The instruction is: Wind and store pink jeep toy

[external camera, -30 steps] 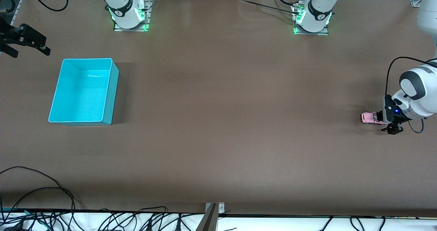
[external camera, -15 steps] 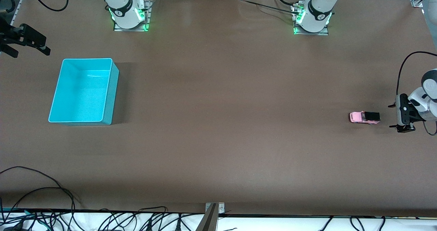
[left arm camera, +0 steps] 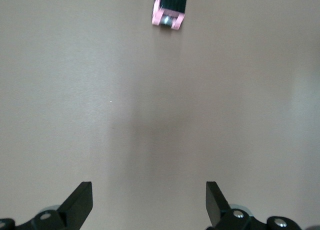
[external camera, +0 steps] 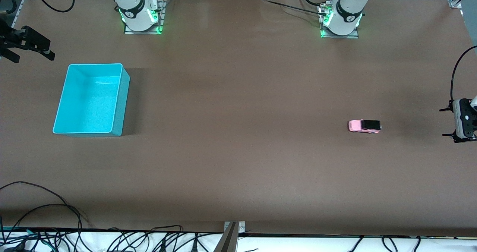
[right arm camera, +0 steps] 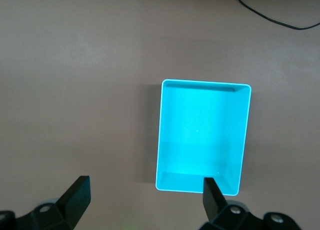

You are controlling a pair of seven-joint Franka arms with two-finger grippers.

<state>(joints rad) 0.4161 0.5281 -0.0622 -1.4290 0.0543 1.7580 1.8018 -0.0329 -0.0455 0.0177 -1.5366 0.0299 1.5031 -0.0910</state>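
The pink jeep toy [external camera: 364,126], boxy with a black roof, stands by itself on the brown table toward the left arm's end. It also shows in the left wrist view as the jeep toy [left arm camera: 170,9], well clear of the fingers. My left gripper [external camera: 447,122] hangs at the table's edge at that end, open and empty, and shows the same in its own view, left gripper [left arm camera: 149,205]. The turquoise bin [external camera: 125,106] sits empty at the right arm's end. My right gripper [external camera: 33,56] hovers open beside the bin; in its own view the right gripper [right arm camera: 145,200] looks down on the bin [right arm camera: 202,135].
Both arm bases, the right arm's [external camera: 141,15] and the left arm's [external camera: 341,21], stand along the table's edge farthest from the front camera. Black cables [external camera: 56,211] lie at the edge nearest that camera. A wide stretch of bare brown table separates the jeep from the bin.
The left gripper has let go of the jeep and drawn back toward the table's edge at the left arm's end. The jeep has rolled along the table toward the bin's end. The right arm has not moved.
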